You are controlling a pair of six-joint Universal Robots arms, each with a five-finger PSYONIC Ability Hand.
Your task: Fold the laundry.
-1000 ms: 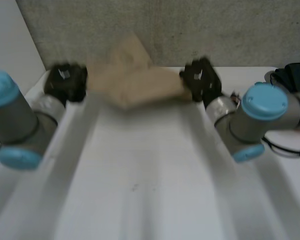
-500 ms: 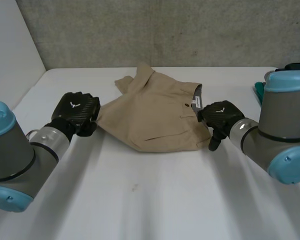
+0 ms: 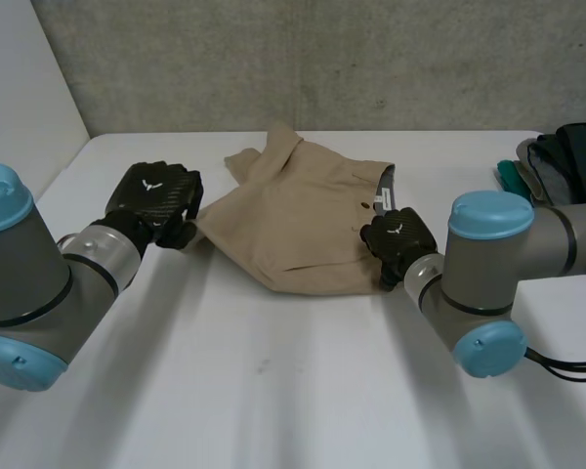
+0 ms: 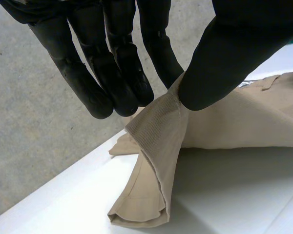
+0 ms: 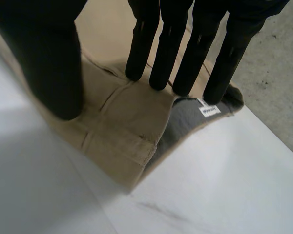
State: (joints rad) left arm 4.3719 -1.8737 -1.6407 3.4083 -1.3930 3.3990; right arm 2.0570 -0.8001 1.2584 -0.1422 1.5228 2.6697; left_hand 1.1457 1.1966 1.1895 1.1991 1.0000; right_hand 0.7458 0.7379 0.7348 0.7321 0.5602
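Shorts, tan ones, lie in a loose heap on the white table, past the middle toward 12 o'clock. The near part of the table is bare.

The left hand sits at the 9 o'clock side of the shorts. Its thumb and fingers pinch a folded corner of the cloth and hold it up a little. The rest of that corner hangs down to the table.

The right hand sits at the 3 o'clock side. Its fingers are straight and a bit spread, with the tips on the waistband. The thumb is out to the side at the cloth's edge. I think this hand only rests on the cloth and does not grip it yet.

Farther off, at 2 o'clock, is a pile of dark clothes.

Here is what could go wrong. If the left hand pulls while the right hand has no grip, the shorts may slide or bunch up. The left pinch holds only a small bit of cloth, so it could slip out. Then the fold would come out crooked.
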